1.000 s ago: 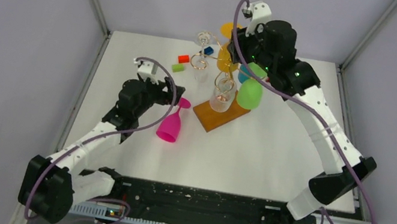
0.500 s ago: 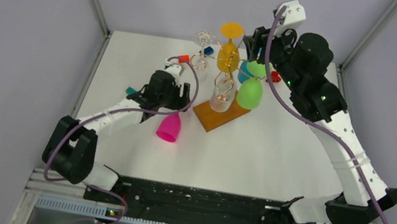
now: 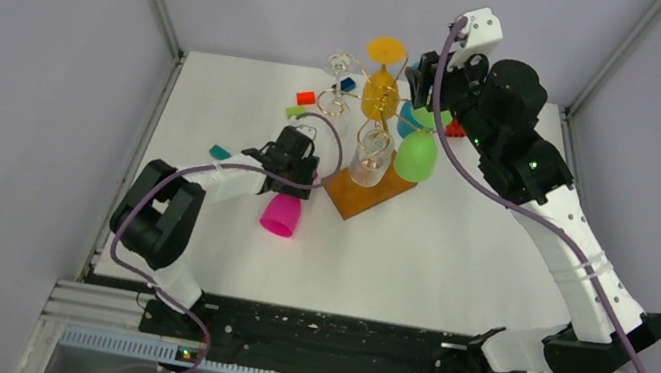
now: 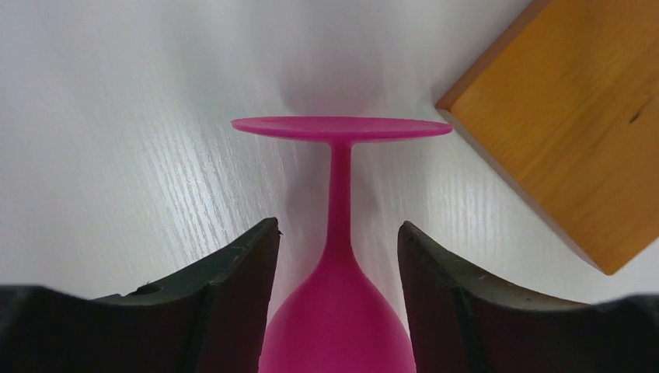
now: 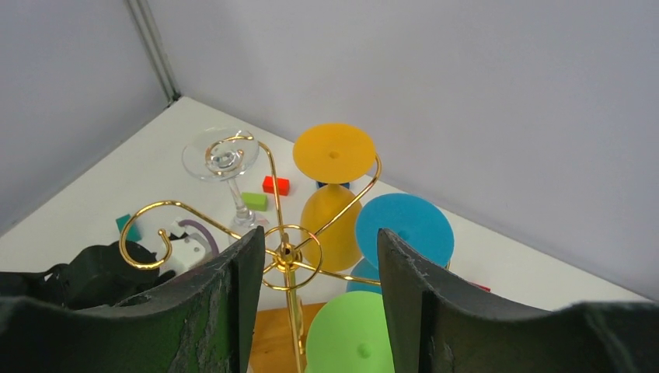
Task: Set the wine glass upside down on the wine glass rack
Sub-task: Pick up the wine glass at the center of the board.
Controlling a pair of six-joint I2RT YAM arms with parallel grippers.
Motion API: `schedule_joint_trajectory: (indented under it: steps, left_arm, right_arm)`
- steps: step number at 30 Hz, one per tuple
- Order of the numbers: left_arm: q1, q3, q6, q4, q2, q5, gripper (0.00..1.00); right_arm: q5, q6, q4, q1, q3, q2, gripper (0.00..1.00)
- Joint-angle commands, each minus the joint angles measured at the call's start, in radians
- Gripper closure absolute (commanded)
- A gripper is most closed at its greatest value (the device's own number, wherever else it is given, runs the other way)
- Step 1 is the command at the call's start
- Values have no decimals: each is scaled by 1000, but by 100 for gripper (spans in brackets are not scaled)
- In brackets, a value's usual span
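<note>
A pink wine glass [image 3: 281,215] lies on its side on the white table, left of the wine glass rack [image 3: 367,109]. The rack is a gold wire stand on an orange-brown wooden base [image 3: 384,195]. My left gripper [image 3: 293,178] is down over the glass. In the left wrist view the pink bowl [image 4: 336,334] sits between the two black fingers [image 4: 233,287], and the stem and foot [image 4: 342,127] point away. The jaws stand open, close around the bowl. My right gripper [image 5: 317,237] hovers open and empty above the rack's gold hub [image 5: 287,253].
Yellow [image 3: 381,92], blue [image 3: 407,124], green [image 3: 415,158] and clear [image 3: 369,165] glasses hang upside down on the rack. Another clear glass [image 5: 223,157] hangs at the back left. Small red [image 3: 306,97], green [image 3: 295,112] and teal [image 3: 220,152] blocks lie on the table.
My left arm has come down over the pink glass, and its jaws have narrowed around the bowl. My right arm has pulled up and to the right, away from the rack.
</note>
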Motion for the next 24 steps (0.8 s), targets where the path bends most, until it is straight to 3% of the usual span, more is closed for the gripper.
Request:
schedule_joint_trajectory:
  steps: [1,6,13,15,20,24]
  left_arm:
    - [-22,51,20,-4,48,-79,38]
    - [-31,59,22,10,70,-85,47]
    - [-39,38,30,-3,38,-102,84]
    - [-40,20,28,-8,10,-99,98]
    - [-39,-37,4,-41,-119,-73,100]
    - [-40,-122,-45,-48,-333,-88,100]
  right_arm:
    - [14,-12,34,8,-4,-34,45]
    - [15,-12,34,8,-7,-35,46]
    - [12,-13,38,8,-10,-35,45]
    - [9,-10,42,8,-12,-35,46]
    - [-4,-11,55,8,-17,-40,46]
    - [-30,-45,101,8,-58,-73,45]
